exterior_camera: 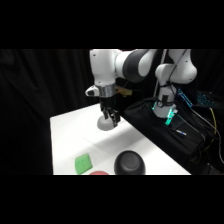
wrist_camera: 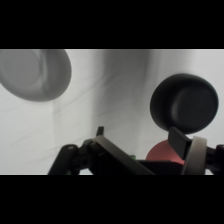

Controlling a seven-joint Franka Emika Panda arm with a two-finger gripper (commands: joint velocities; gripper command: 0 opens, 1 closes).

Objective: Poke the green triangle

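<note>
The green triangle (exterior_camera: pixel 83 163) is a small flat bright green block lying near the table's front edge, left of centre in the side view. My gripper (exterior_camera: pixel 109 118) hangs well behind it, over the back part of the table, right at a grey dome (exterior_camera: pixel 104 125). In the wrist view the gripper's black linkage (wrist_camera: pixel 100 152) rises from the bottom edge and hides the green triangle almost entirely.
A black bowl (exterior_camera: pixel 129 163) (wrist_camera: pixel 185 102) stands to the right of the green block. A red flat thing (exterior_camera: pixel 98 173) (wrist_camera: pixel 162 151) lies at the front edge between them. The grey dome (wrist_camera: pixel 35 75) shows at the wrist view's upper left. Dark equipment and cables (exterior_camera: pixel 170 125) line the table's right side.
</note>
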